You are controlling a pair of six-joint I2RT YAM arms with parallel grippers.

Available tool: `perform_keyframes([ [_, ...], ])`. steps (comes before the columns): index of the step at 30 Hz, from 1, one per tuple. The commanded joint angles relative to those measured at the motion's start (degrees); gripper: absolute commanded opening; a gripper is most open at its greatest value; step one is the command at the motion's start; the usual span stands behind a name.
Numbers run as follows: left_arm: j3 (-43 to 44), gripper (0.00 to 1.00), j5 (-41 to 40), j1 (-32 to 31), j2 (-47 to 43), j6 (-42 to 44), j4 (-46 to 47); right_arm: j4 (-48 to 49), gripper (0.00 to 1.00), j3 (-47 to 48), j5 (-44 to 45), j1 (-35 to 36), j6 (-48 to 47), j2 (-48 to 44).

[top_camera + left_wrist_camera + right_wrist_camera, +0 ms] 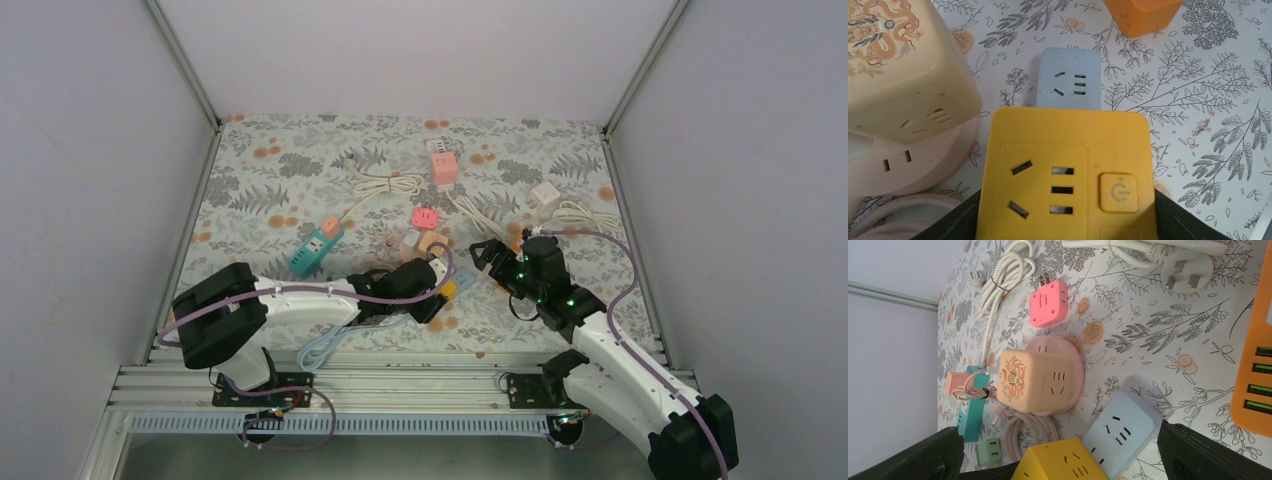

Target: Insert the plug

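Note:
My left gripper (1065, 227) is shut on a yellow cube socket (1068, 170), its three-pin face and power button turned to the camera; both show in the top view, the gripper (436, 292) and the cube (450, 290). A light blue power strip (1069, 77) lies just beyond the cube. My right gripper (1060, 460) is open and empty, hovering right of the yellow cube (1068, 462) and the blue strip (1120, 432); it also shows in the top view (487, 252). A white three-pin plug (1183, 275) with its cable lies farther back.
A cream dragon-print cube socket (1033, 380) sits on a pink round base left of the yellow cube. An orange strip (1255, 390) is by my right gripper. A pink adapter (425, 217), teal strip (315, 245), pink strip (441, 163) and white cube (545, 195) lie behind.

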Motion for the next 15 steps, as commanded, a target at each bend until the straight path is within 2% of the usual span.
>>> perform_keyframes([
  [1, -3.9, 0.3, 5.1, -1.2, 5.1, -3.5, -11.0, 0.7, 0.99, -0.7, 1.4, -0.6, 1.0, -0.7],
  [5, -1.8, 0.45, 3.3, -1.1, 0.3, -3.5, -10.9, -0.4, 0.99, 0.6, 2.8, -0.6, 0.3, -1.1],
  [9, 1.8, 0.71, 0.2, -0.5, -4.4, -3.3, -11.7, -2.9, 0.98, 2.7, 4.8, -0.6, -1.8, -2.0],
  [12, 3.9, 0.89, 0.5, 0.4, -7.5, -2.5, -11.1, -3.9, 0.98, 3.0, 6.2, -0.7, -2.6, -3.2],
  [13, 4.5, 0.97, 0.9, 0.7, -8.7, -2.1, -11.0, -4.1, 0.98, 3.1, 6.4, -0.6, -3.1, -3.5],
  [15, 5.3, 1.0, 1.0, 1.0, -10.2, -1.5, -10.8, -4.4, 0.98, 3.4, 6.8, -0.6, -3.5, -4.1],
])
